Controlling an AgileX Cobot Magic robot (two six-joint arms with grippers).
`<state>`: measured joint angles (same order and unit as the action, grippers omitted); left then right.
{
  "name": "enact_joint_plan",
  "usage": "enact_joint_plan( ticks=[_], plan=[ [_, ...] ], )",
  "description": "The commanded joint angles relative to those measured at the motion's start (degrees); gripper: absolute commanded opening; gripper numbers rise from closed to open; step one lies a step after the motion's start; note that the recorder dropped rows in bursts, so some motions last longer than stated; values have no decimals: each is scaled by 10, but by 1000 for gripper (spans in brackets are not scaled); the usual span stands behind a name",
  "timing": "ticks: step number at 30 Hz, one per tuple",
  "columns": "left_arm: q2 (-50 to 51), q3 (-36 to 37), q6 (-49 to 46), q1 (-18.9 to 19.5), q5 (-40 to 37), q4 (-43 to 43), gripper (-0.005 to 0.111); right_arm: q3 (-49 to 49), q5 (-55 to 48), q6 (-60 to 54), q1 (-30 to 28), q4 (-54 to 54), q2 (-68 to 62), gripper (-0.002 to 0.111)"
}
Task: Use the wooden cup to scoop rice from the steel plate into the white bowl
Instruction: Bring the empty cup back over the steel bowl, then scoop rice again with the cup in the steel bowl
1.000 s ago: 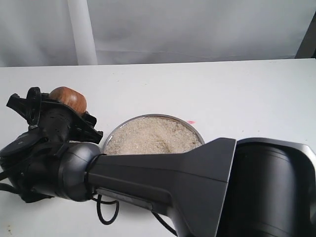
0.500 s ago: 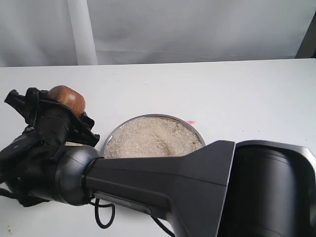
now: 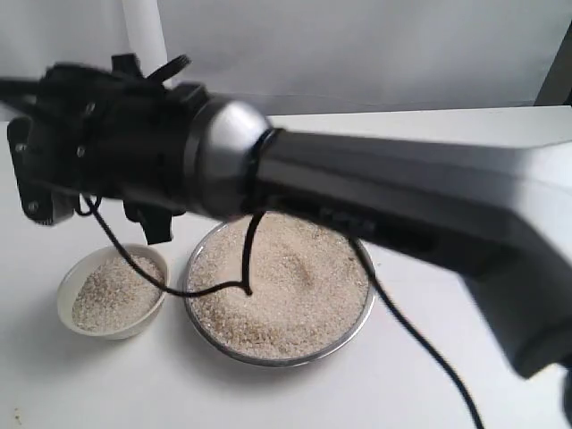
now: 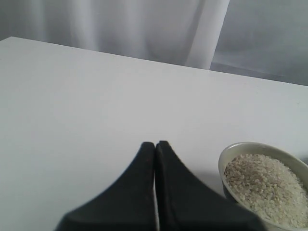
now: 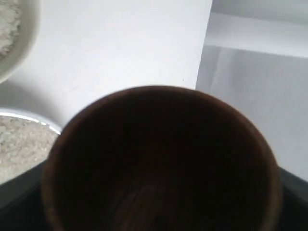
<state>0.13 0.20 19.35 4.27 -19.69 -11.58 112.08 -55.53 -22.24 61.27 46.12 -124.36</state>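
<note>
The right arm has swung up since a second ago: then it lay low across the exterior view with the wooden cup (image 5: 159, 159) tipped mouth-down at the left. Now the right tool (image 3: 40, 165) sits high in the upper left of the frame. That uncovers the white bowl (image 3: 116, 332) at lower left, partly filled with rice (image 3: 112, 295). I take that pour as finished. The right wrist view shows the cup's inside dark and apparently empty, with the tool's black jaws clamped either side of it.

The bowl lies directly below the raised tool. The steel plate (image 3: 268, 360), at lower centre, touches the bowl's right side or nearly so and holds plenty of grain. My left tool (image 4: 155, 147) is closed on nothing, high over the table (image 3: 107, 393) near the bowl.
</note>
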Motion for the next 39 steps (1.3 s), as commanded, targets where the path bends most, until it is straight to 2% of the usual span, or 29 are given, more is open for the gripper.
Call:
enact_joint_plan(
  ticks=[1, 7, 15, 25, 39],
  plan=[
    [-1, -2, 1, -3, 4, 3, 0, 4, -53, 4, -35, -64, 56, 0],
    [-1, -2, 1, -3, 4, 3, 0, 4, -142, -1, -96, -98, 66, 0],
    [-1, -2, 1, -3, 4, 3, 0, -73, -141, -96, -146, -59, 21, 0],
    [-1, -2, 1, -3, 4, 3, 0, -110, -109, -117, -152, 20, -53, 0],
    [-1, -2, 1, -3, 4, 3, 0, -110, -111, -138, -150, 5, -97, 0]
  ],
)
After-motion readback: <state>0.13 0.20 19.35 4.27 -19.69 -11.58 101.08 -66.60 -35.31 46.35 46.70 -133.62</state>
